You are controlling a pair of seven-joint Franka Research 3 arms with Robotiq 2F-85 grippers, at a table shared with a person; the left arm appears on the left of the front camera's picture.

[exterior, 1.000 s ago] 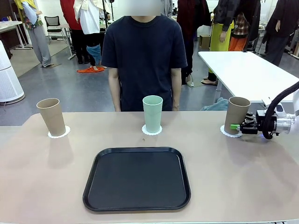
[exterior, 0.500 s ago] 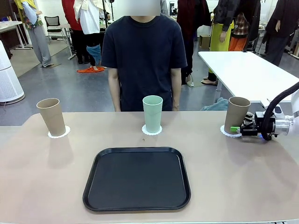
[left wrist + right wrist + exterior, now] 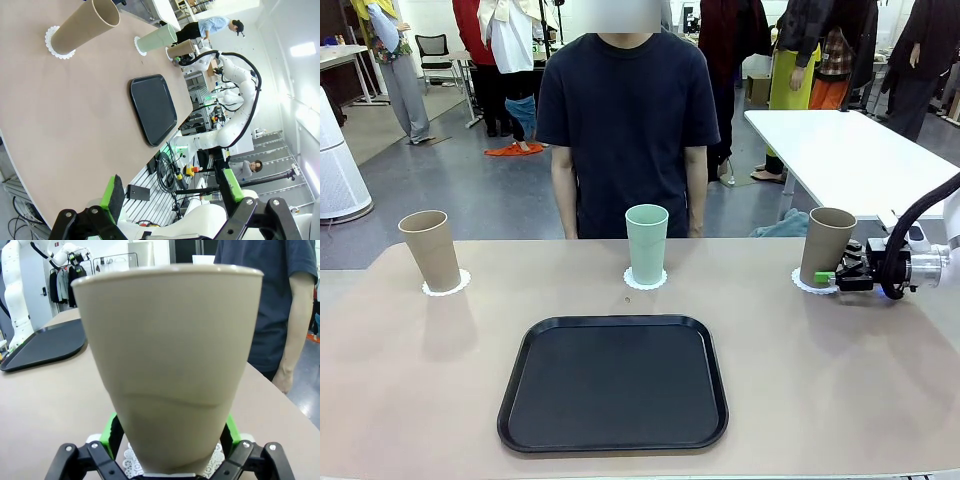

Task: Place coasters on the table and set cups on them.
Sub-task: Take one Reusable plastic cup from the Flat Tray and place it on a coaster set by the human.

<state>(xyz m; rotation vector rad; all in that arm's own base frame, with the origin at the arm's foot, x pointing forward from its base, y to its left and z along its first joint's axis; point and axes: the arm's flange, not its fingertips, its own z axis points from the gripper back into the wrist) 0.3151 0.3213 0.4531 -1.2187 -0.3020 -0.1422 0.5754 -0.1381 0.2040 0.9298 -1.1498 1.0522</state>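
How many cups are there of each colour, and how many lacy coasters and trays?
Tan-brown cups: 2 (left, right)
Mint green cup: 1
White lacy coasters: 3 (left, middle, right)
Black tray: 1
Total: 7 things on the table

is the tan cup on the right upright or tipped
Upright: the tall tan-brown tapered cup stands rim up on its white lacy coaster.
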